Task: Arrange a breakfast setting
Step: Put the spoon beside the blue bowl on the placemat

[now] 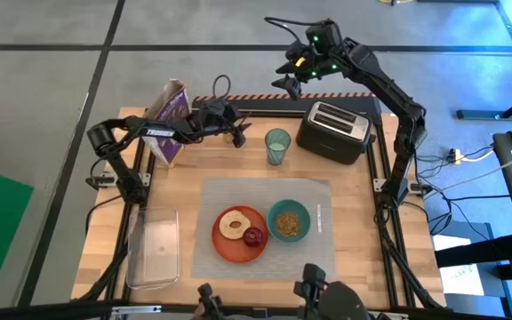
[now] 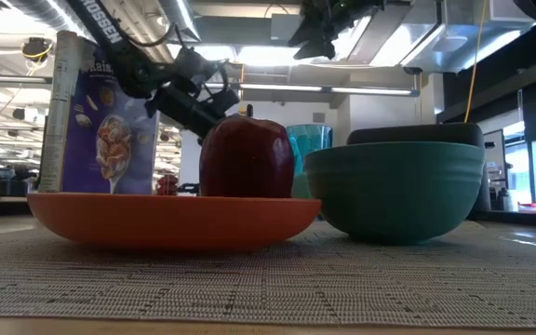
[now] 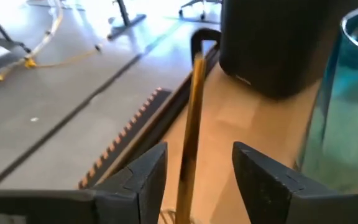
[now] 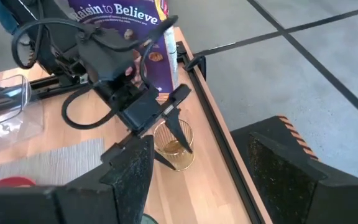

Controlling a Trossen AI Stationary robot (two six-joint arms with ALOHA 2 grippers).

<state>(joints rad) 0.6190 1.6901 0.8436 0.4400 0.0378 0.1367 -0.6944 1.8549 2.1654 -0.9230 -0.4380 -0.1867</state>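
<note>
The grey placemat (image 1: 314, 200) lies at the table's near middle. On it sits the orange plate (image 1: 223, 246) with the bagel-like ring (image 1: 233, 224) and the dark red fruit (image 1: 253, 237), and the teal bowl (image 1: 289, 220) beside it. The green cup (image 1: 277, 147) stands beyond the mat. The gold spoon (image 3: 191, 112) stands upright in a gold wire holder (image 4: 174, 149) near the far edge. My left gripper (image 3: 197, 155) is open, with a finger on either side of the spoon's handle, not touching it. My right gripper (image 1: 290, 82) is open and empty, high beyond the far edge.
The black toaster (image 1: 332, 129) stands at the far right, close to the cup. The purple cereal box (image 1: 169, 120) stands at the far left, beside my left arm. A clear plastic container (image 1: 154, 249) lies at the near left. A black rail (image 4: 219, 140) runs along the far edge.
</note>
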